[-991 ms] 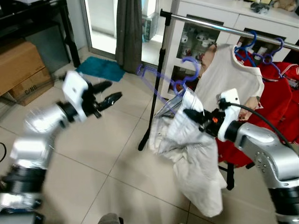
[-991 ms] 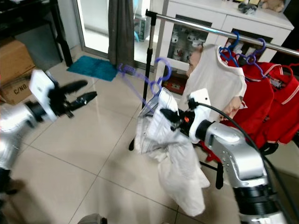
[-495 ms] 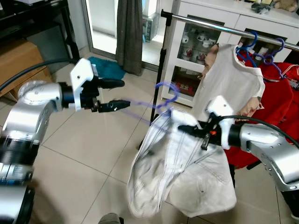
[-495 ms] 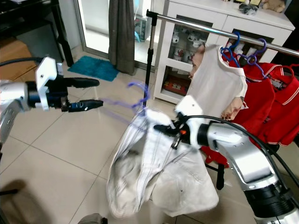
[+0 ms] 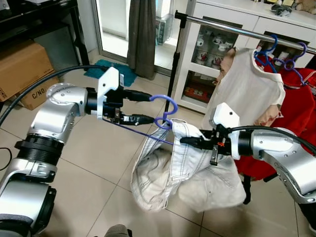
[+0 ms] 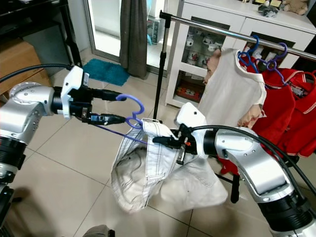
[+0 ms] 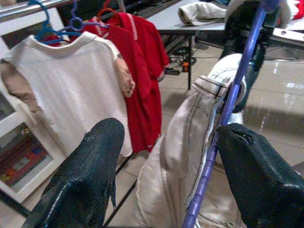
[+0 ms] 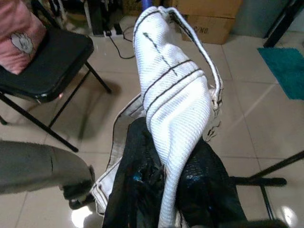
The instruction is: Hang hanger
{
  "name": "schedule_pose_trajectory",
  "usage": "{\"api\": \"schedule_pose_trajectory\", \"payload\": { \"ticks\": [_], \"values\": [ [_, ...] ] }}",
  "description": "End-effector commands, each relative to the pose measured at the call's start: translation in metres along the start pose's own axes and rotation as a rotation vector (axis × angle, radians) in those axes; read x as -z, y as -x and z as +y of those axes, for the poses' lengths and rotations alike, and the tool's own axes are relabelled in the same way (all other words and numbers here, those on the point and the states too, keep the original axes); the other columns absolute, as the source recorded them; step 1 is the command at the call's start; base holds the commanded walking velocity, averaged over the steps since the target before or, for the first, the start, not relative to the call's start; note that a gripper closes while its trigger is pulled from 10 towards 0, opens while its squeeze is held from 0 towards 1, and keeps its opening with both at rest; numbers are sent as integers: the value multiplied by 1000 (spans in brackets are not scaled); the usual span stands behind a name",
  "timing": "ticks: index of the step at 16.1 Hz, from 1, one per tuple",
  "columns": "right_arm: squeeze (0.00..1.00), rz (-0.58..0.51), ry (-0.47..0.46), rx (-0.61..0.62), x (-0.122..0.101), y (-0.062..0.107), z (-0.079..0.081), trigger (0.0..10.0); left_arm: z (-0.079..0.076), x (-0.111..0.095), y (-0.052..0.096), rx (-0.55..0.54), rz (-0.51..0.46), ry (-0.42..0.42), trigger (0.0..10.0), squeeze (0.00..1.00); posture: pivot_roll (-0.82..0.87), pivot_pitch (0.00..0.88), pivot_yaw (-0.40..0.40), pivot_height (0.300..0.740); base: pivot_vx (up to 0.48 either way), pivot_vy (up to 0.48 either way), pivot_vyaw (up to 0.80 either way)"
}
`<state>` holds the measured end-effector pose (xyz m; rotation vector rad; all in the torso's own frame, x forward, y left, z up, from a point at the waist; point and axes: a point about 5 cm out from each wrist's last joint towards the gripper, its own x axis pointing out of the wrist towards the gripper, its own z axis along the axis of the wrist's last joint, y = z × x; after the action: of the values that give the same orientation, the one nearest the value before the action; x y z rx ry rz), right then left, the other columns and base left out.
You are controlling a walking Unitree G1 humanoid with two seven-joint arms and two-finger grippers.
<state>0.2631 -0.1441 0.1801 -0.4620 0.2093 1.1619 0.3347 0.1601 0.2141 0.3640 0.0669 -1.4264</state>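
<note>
Right gripper clenched on white pants, left gripper spread around purple hanger at frame center. Rail upper right, hanging not done imo.

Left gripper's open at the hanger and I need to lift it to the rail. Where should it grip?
Close the left gripper on the hanger at the purple bar already between the open fingers: that part is bare, while white trousers held by the right gripper hang at the neck under the hook.
</note>
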Motion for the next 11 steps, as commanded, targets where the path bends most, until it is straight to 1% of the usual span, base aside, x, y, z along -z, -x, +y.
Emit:
{"api": "schedule_pose_trajectory", "payload": {
  "ticks": [1,3,4,5,6,7,8,9,11],
  "values": [
    [0,-49,90,-16,-18,1,1,0,-2,-3,-11,65,11,-27,10000,0,47,0,-52,740,0,0,0],
    [0,-43,101,-31,-18,0,2,0,-5,-5,-17,115,-4,-30,10000,0,46,0,-54,740,0,0,0],
    [0,-41,104,-34,-18,0,2,0,-7,-6,-20,140,-13,-31,6941,0,46,0,-54,740,0,0,0],
    [0,-40,108,-38,-18,-2,2,0,-12,-7,-24,193,-24,-29,2863,0,46,0,-55,740,0,0,0],
    [0,-40,108,-38,-18,-2,2,0,-12,-7,-24,193,-24,-29,2863,0,46,0,-55,740,0,0,0],
    [0,-39,108,-40,-18,-2,2,0,-14,-7,-26,217,-25,-30,0,0,46,0,-55,740,0,0,0],
    [0,-32,107,-41,-16,-2,2,0,-16,-4,-27,218,11,-67,4118,0,42,0,-53,740,0,0,0],
    [0,-22,106,-40,-14,-2,2,0,-15,4,-23,180,84,-112,10000,0,42,0,-53,740,0,0,0],
    [0,-12,107,-39,-12,-2,1,0,-10,10,-16,131,127,-106,10000,0,40,0,-53,740,0,0,0]
  ]
}}
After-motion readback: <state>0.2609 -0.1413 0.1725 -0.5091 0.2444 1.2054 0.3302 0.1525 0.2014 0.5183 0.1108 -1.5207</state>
